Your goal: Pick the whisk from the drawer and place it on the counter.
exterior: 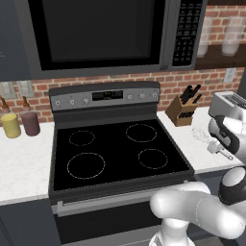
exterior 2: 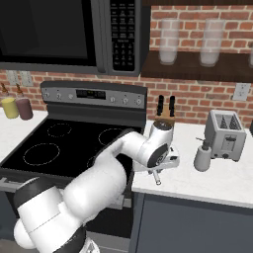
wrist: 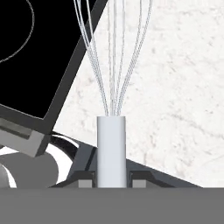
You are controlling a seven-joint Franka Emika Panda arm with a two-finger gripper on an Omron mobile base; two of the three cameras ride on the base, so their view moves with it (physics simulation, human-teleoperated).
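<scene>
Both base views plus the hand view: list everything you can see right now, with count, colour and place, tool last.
slim silver wire whisk: one, pale handle, held over the counter right of the stove
white speckled stone counter: both sides of the stove
black glass stovetop: one, four ring marks, centre
dark microwave: one, above the stove
wooden knife block: one, black-handled knives, at the brick wall
silver toaster: one, right counter
grey soap dispenser: one, left of the toaster
yellow jar: one, left counter
maroon jar: one, beside the yellow jar
clear glasses: three, on the wall shelf
tool: one, dark fingers, shut on the whisk handle
</scene>
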